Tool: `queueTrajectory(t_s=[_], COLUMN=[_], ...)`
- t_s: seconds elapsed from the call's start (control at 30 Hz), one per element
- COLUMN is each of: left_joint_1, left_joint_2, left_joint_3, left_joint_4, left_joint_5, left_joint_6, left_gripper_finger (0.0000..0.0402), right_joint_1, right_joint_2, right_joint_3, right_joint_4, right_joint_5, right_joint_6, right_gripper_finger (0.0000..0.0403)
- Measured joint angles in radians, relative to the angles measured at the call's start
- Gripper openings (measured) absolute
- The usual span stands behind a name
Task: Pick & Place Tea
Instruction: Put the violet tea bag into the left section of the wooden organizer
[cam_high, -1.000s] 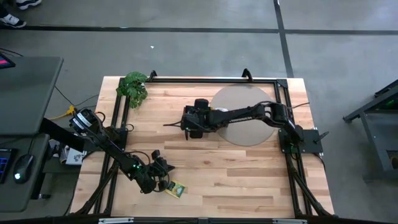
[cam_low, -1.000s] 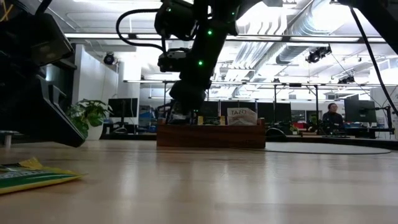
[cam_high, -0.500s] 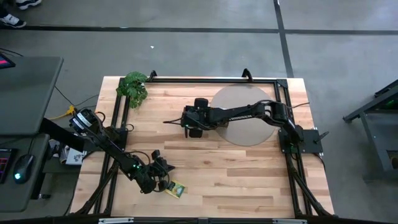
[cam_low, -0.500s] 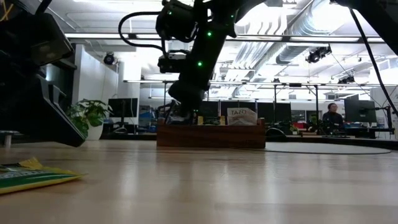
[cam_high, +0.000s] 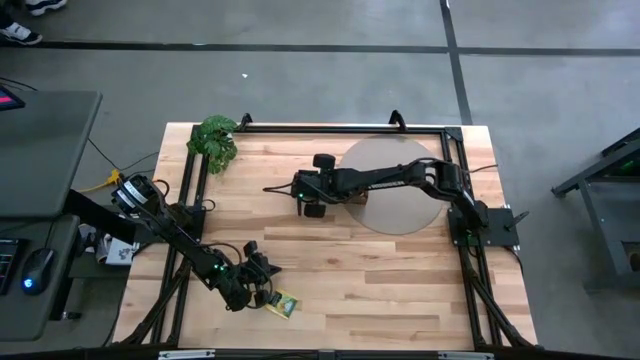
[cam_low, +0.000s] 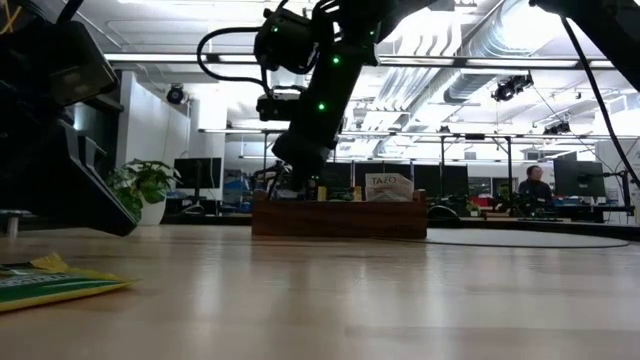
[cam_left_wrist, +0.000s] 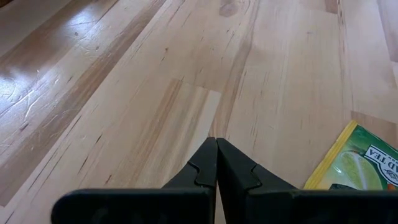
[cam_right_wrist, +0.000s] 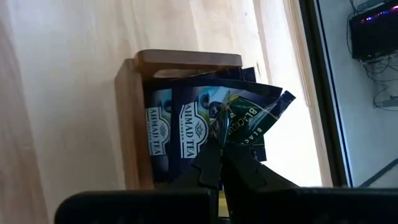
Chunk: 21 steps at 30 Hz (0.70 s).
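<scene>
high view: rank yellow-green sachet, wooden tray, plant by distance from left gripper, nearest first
1. Yellow-green sachet: on the table right beside the left gripper, at the near edge.
2. Wooden tray: mid-table, mostly hidden under the right gripper.
3. Plant: far-left corner of the table. The gap between tray and plant is modest, but the plant looks farther.

Grey concrete floor (cam_high: 300, 80) surrounding the butcher-block table (cam_high: 400, 290), dark seam lines crossing it. Grey desk (cam_high: 45, 150) sitting beside the table, a mouse (cam_high: 35, 272) lying on it. Open office showing behind in the low view: ceiling ducts (cam_low: 490, 45) running overhead, monitors (cam_low: 195, 172) lining desks, a person (cam_low: 533, 185) sitting far back.
</scene>
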Motion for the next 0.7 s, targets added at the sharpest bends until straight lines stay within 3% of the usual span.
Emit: queueTrajectory(t_s=[0.5,0.7], left_joint_1=[0.000,0.000], left_joint_2=[0.000,0.000], left_joint_3=[0.000,0.000], left_joint_4=[0.000,0.000], left_joint_5=[0.000,0.000], left_joint_6=[0.000,0.000], left_gripper_finger=[0.0001,0.0001], right_joint_1=[0.000,0.001], right_joint_2=[0.000,0.000], right_joint_3=[0.000,0.000], right_joint_4=[0.004,0.004], right_joint_5=[-0.101,-0.133], right_joint_6=[-0.030,-0.030], right_gripper_finger=[0.0002,0.0027])
